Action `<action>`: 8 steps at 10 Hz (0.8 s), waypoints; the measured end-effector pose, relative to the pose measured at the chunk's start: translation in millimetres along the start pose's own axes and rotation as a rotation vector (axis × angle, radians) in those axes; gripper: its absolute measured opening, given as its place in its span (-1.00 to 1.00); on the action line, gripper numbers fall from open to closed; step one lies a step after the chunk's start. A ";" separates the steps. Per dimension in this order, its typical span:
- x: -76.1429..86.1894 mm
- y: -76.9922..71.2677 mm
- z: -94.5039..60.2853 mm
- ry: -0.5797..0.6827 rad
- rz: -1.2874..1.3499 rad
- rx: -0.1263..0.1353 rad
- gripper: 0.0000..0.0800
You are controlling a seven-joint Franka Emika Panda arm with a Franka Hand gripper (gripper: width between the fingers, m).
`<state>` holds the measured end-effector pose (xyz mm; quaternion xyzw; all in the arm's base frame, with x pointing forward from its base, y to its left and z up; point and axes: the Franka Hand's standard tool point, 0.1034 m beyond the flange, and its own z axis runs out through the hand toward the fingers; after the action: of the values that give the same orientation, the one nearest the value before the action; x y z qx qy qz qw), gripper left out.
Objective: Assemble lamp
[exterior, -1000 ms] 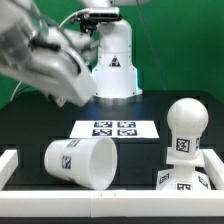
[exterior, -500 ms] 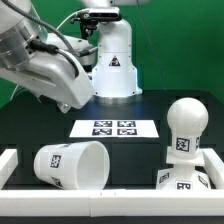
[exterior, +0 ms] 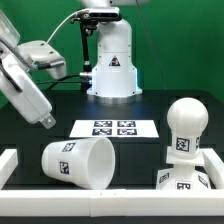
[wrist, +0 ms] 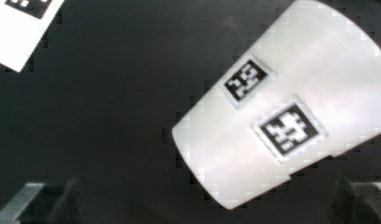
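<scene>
The white shade (exterior: 78, 162) lies on its side at the front of the exterior view's left, its open mouth toward the right. The ball-headed bulb (exterior: 185, 128) stands at the right. A low white tagged part, apparently the base (exterior: 186, 182), sits under it. My gripper (exterior: 44, 115) hangs above and behind the shade, apart from it. In the wrist view the shade (wrist: 276, 100) shows two tags beyond my gripper (wrist: 205, 205). The fingers (wrist: 45, 200) stand wide apart with nothing between them.
The marker board (exterior: 115, 129) lies flat mid-table, and its corner shows in the wrist view (wrist: 18, 30). The glossy robot pedestal (exterior: 112, 65) stands at the back. A white rail (exterior: 110, 208) runs along the front, with a raised wall (exterior: 8, 165) at the left.
My arm has swung back toward the exterior view's left and now slopes steeply downward. The shade rocked slightly left and back again. The bulb has not moved.
</scene>
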<state>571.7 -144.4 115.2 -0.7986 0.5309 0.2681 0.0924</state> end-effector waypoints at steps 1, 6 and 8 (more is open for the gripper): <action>-1.0 -1.0 0.8 -0.001 -0.002 -0.001 0.74; 9.1 4.1 3.9 0.067 0.244 0.144 0.75; 5.3 9.1 13.9 0.054 0.397 0.304 0.75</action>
<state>560.5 -146.4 102.0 -0.6626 0.7137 0.1767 0.1426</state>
